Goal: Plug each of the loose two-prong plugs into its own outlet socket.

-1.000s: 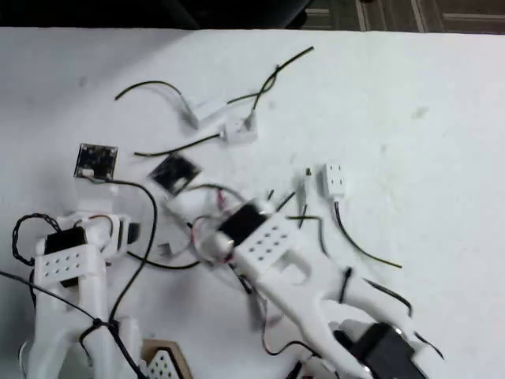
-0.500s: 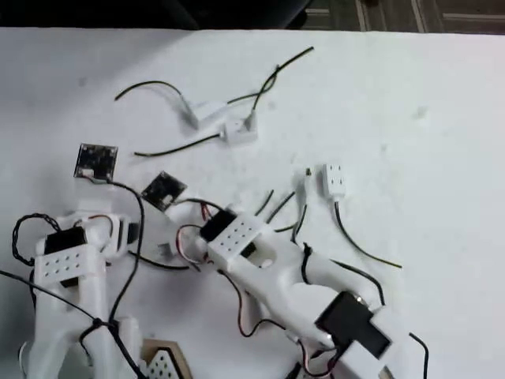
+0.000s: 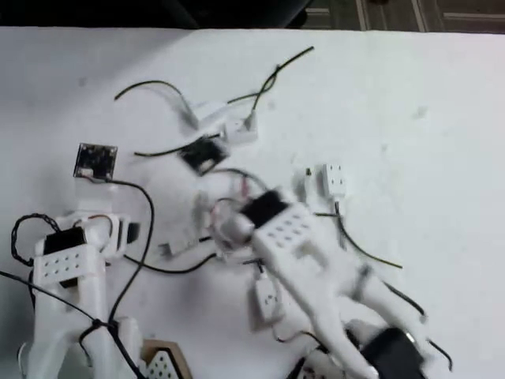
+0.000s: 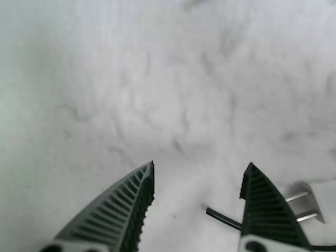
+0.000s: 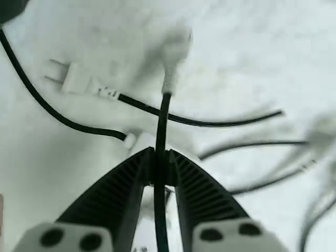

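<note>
My right gripper (image 5: pixel 161 153) is shut on a thin black cord (image 5: pixel 164 115). That cord ends in a blurred white plug (image 5: pixel 176 42) ahead of the fingers. Another white two-prong plug (image 5: pixel 73 81) lies flat on the table beyond, with its own black cord. In the high view the right arm (image 3: pixel 288 233) stretches across the table's middle. A plug (image 3: pixel 180 241) lies beside it, close to the left arm (image 3: pixel 71 260). My left gripper (image 4: pixel 200 167) hangs open over bare table, with a two-prong plug (image 4: pixel 307 205) just outside one finger. White outlet sockets lie at the right (image 3: pixel 335 180) and near the front (image 3: pixel 268 298).
Two more white blocks with black cords (image 3: pixel 239 130) (image 3: pixel 203 110) lie toward the table's far side. A small plug (image 3: pixel 308 185) lies next to the right-hand socket. Loose black cords cross the middle. The far right of the white table (image 3: pixel 442 118) is bare.
The right arm first pulled back toward the left, then swung out toward the far side of the table. This uncovered the socket near the front. The left arm stayed put.
</note>
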`<state>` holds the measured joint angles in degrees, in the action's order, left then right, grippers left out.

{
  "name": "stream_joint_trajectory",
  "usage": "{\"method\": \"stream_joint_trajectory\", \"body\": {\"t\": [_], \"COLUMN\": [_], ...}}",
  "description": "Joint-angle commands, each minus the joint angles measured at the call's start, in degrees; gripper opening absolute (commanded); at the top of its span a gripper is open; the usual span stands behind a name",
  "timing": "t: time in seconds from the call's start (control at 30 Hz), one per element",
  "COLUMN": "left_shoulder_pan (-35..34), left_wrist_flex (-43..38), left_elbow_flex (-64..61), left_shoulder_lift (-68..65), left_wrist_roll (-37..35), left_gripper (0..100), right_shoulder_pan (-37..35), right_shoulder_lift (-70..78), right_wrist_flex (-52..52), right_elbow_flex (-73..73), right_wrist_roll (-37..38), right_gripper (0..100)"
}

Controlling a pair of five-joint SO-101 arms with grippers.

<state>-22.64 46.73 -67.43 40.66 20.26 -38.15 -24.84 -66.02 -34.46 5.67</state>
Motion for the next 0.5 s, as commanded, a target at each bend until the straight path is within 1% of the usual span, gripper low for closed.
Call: {"method": "stream_joint_trajectory", "body": {"t": [0.0,0.13,0.27,0.33,0.47], "left_shoulder_pan": [-0.13,-0.13,-0.13,-0.13,-0.13], "left_wrist_flex": [-1.14,-1.23,-1.23,-1.23,-1.23], "left_elbow_flex": [1.41,1.32,1.32,1.32,1.32], "left_shoulder_lift": [1.27,1.27,1.19,1.19,1.19], "left_wrist_roll": [-0.35,-0.35,-0.35,-0.35,-0.35], "left_gripper": [27,27,27,27,27], "right_shoulder_pan": [6.02,11.38,15.34,16.22,18.33], "right_shoulder_lift": [-14.20,-27.21,-37.85,-40.57,-40.04], "right_wrist_flex": [-5.76,-10.68,-12.26,-12.26,-14.90], "right_elbow_flex": [0.26,0.35,0.44,0.18,0.26], "right_wrist_roll": [0.00,0.00,0.09,1.05,6.15], "right_gripper": [1.7,1.7,1.7,1.7,1.8]}}
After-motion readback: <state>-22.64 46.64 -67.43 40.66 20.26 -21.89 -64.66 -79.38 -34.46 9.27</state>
